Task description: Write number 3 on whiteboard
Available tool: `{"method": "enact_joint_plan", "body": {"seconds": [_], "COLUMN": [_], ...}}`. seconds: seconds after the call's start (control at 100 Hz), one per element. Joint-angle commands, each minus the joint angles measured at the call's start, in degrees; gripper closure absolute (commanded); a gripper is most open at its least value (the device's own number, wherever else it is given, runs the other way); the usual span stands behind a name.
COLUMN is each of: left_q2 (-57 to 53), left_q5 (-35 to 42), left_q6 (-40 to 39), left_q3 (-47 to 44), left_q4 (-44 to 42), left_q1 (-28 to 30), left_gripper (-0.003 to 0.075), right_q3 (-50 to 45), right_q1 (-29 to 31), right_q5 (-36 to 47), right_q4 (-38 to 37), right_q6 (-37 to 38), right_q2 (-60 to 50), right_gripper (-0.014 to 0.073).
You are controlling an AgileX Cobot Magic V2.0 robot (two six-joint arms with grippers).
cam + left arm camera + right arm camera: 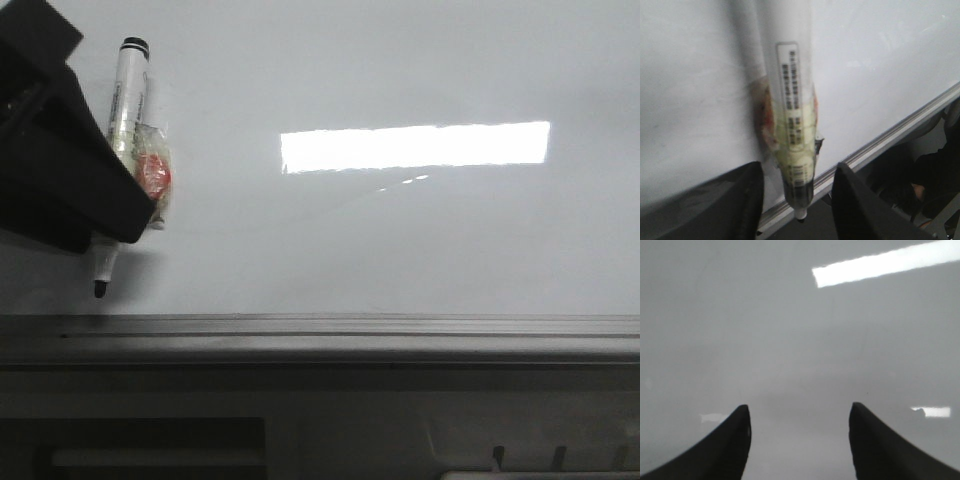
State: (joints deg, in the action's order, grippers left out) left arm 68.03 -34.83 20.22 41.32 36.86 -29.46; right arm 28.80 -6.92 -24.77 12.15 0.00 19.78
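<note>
The whiteboard [400, 240] is glossy pale grey-white and fills most of the front view. I see no number 3 or other marker line on it. A white marker [128, 90] with a dark cap end, wrapped in yellowish and red tape, is up off the board at the left, its dark tip [100, 290] near the front rail. My left gripper [110, 200] is over the marker's middle. In the left wrist view the marker [792, 100] runs between the jaws, which stand apart with a gap on each side. My right gripper [797, 410] is open and empty over bare board [790, 340]; it does not show in the front view.
A grey metal edge rail [350, 325] runs along the board's near side, also in the left wrist view [900, 127]. A bright white rectangular light reflection [415, 146] lies on the board's middle. Below the rail is a dark ledge with slots [500, 455].
</note>
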Motion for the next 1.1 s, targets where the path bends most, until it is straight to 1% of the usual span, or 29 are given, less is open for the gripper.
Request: {"method": "enact_joint_plan", "body": {"seconds": [0.0,0.06,0.1,0.13,0.14,0.17,0.26,0.35,0.45,0.53,0.63,0.68,0.73,0.83,0.88,0.96,1.09], "left_q2": [0.4,0.8,1.0,1.0,1.0,1.0,0.4,-1.2,-4.2,-7.0,-9.7,-10.7,-11.3,-11.8,-11.8,-11.8,-11.8], "left_q5": [3.2,3.9,4.4,4.7,4.8,5.0,4.9,2.5,-1.9,-5.5,-9.2,-11.2,-13.3,-19.1,-22.1,-26.5,-29.6], "left_q6": [0.3,0.3,0.3,0.3,0.3,0.5,0.5,1.9,5.7,9.6,16.7,21.4,24.4,28.6,29.7,32.1,33.8], "left_q3": [1.9,1.9,1.9,1.9,1.9,1.9,2.1,3.5,6.5,9.9,13.7,15.3,16.6,18.6,18.8,18.8,18.8], "left_q4": [1.8,1.8,1.8,1.7,1.7,1.7,1.7,1.7,1.8,1.5,1.2,0.9,-0.4,-5.3,-8.0,-12.6,-16.1], "left_q1": [-0.5,-0.5,-0.5,-0.5,-0.5,-0.5,-0.5,-0.5,-1.0,-2.2,-4.1,-4.9,-5.5,-6.2,-6.2,-6.2,-6.2], "left_gripper": [0.0535,0.0584,0.0647,0.0678,0.0709,0.0741,0.0741,0.0741,0.0741,0.0741,0.0741,0.0741,0.0741,0.0741,0.0741,0.0741,0.0741], "right_q3": [2.0,2.1,2.6,3.2,3.4,4.0,7.1,11.5,17.1,22.4,28.4,31.3,33.8,38.3,40.3,43.1,46.4], "right_q1": [0.0,0.0,-0.2,-0.3,-0.4,-0.8,-2.8,-6.1,-10.6,-15.2,-21.0,-24.3,-27.7,-34.1,-37.1,-40.4,-42.3], "right_q5": [4.0,3.9,3.3,2.7,2.7,2.2,1.0,-1.4,-5.8,-11.1,-17.3,-19.6,-20.6,-20.4,-20.2,-19.9,-19.3], "right_q4": [0.9,1.0,1.1,1.1,1.1,1.1,1.5,4.6,10.4,14.8,17.0,17.0,17.0,16.1,14.1,12.0,11.6], "right_q6": [0.0,0.0,0.0,0.0,0.0,0.0,-1.6,-7.2,-16.0,-23.3,-28.7,-30.2,-31.6,-35.1,-35.8,-35.8,-35.8], "right_q2": [0.9,0.9,0.9,1.0,1.0,1.2,2.5,5.2,9.8,15.4,22.7,26.5,30.0,36.3,39.5,43.6,47.9], "right_gripper": [0.0206,0.0206,0.0206,0.0206,0.0206,0.0206,0.0206,0.0206,0.0206,0.0206,0.0205,0.0205,0.0205,0.0204,0.0204,0.0204,0.0204]}}
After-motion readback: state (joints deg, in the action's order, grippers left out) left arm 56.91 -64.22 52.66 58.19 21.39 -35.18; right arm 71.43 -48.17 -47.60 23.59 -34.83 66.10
